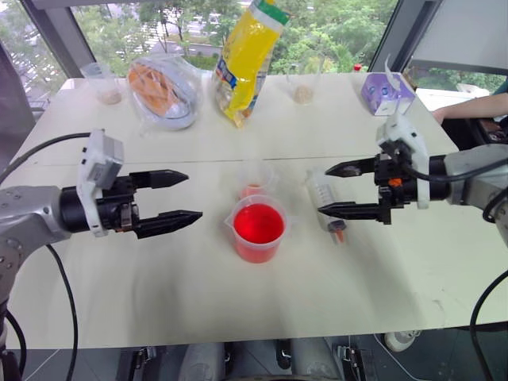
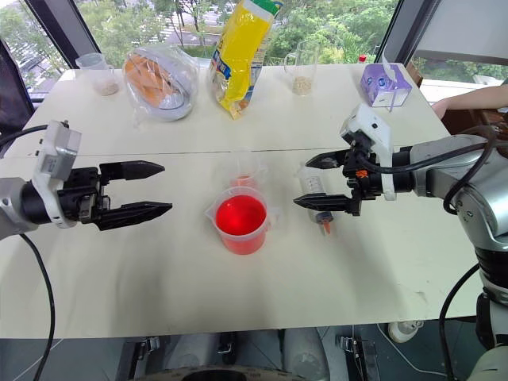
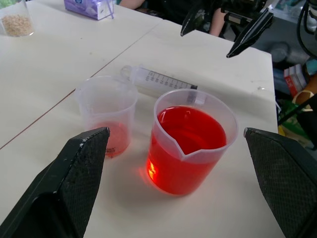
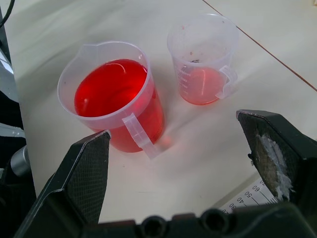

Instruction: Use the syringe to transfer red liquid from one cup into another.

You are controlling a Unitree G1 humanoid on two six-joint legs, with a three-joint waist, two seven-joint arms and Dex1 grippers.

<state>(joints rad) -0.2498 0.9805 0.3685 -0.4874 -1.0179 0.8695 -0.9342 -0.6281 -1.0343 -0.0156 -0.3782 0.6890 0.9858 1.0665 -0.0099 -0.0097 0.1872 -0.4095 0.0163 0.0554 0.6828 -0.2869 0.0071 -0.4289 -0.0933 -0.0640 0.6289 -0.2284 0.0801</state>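
**Ann:** Right of the beaker [image 1: 258,230] on the white table [image 1: 159,294] lies the syringe [image 1: 327,208], flat on its side, orange tip toward the robot, and the right gripper [image 1: 340,190] hangs well above it, jaws spread wide with nothing in them.

**Ben:** And the left gripper [image 1: 178,197] sits left of the beaker, equally wide and equally empty. Red liquid [image 1: 258,223] fills the beaker well up; the small cup [image 1: 254,186] just behind the beaker has only a shallow red pool.

**Ann:** How will that syringe handle, do you reckon?

**Ben:** Light, rigid, smooth round plastic, so I'd expect it to roll or slip under a sloppy pinch. Best bet is across the middle of the thick barrel, clear of the plunger.

**Ann:** And those thin-walled cups look easy to knock, so the beaker wants a gentle approach.
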